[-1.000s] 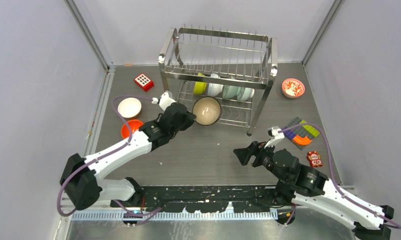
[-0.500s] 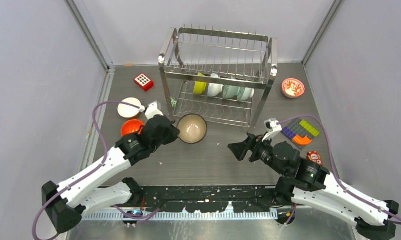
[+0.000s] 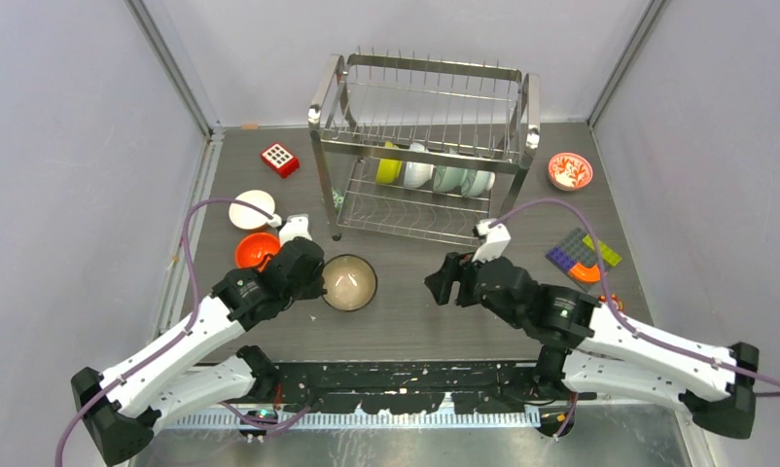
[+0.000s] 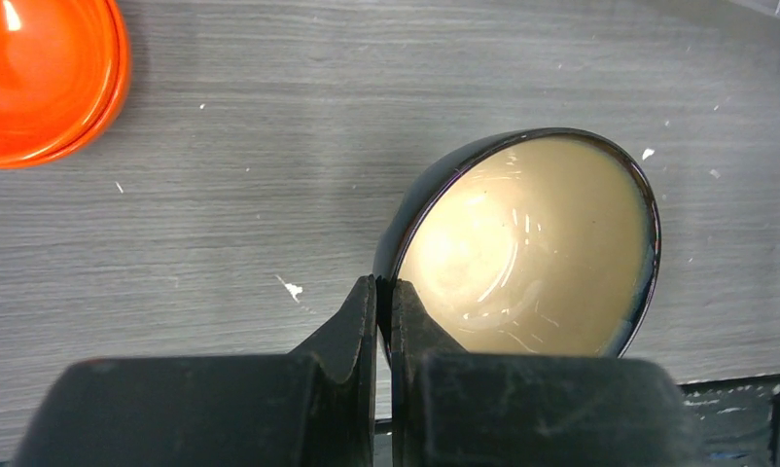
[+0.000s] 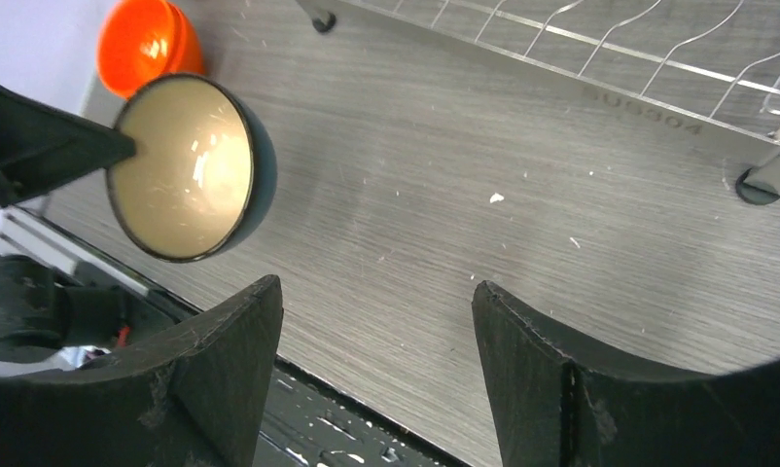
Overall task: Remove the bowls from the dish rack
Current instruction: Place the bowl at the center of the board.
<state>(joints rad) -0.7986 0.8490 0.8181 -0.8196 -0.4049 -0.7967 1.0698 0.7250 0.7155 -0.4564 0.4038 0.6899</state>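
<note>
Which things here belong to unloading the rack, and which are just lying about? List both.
Job: dish rack; lime bowl, racked white bowl and two teal bowls inside it; dark bowl pinched by left gripper; orange bowl, plain white bowl and patterned bowl on the table.
Lying about: red dotted block; coloured toy bricks.

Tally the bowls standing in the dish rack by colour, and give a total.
Lime-yellow bowl: 1
White bowl: 1
Pale teal bowls: 2
Total in the dish rack: 4
</note>
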